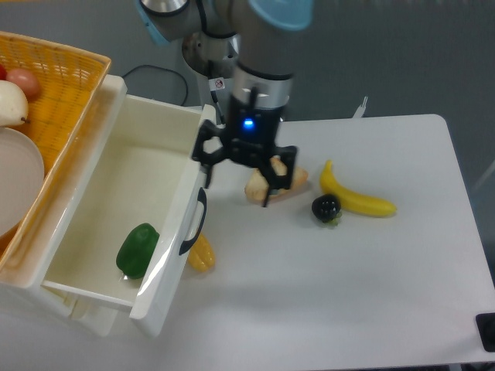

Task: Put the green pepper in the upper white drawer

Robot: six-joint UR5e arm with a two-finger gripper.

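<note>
Green pepper inside upper white drawer

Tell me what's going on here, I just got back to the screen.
The green pepper lies inside the upper white drawer, near its front wall, with nothing holding it. The gripper is open and empty, hovering over the table by the bread wedge, outside the drawer. The drawer is pulled open. A banana and a small black fruit lie on the table.
</note>
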